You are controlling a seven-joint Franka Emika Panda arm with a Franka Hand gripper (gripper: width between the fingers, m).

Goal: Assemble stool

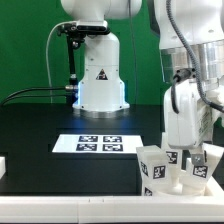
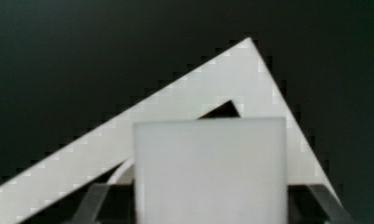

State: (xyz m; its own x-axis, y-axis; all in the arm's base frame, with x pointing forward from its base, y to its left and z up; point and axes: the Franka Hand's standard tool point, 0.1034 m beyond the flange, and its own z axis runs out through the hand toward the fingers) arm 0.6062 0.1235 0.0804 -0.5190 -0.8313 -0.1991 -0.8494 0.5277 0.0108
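Three short white stool legs with black-and-white tags stand at the exterior view's lower right, two (image 1: 154, 166) left of my gripper (image 1: 184, 156) and one (image 1: 203, 166) between its fingers. My gripper is low among them, well clear of the table. In the wrist view a white stool leg (image 2: 207, 165) fills the space between my fingers (image 2: 106, 203), and my gripper (image 2: 209, 200) looks shut on it, though the fingertips are hidden behind it. The round seat is partly in view at the exterior view's lower right.
The marker board (image 1: 100, 143) lies mid-table in front of the arm's base (image 1: 101, 80). A white part (image 1: 3, 166) shows at the exterior view's left edge. The corner of a white frame lies on the black table beyond the held leg.
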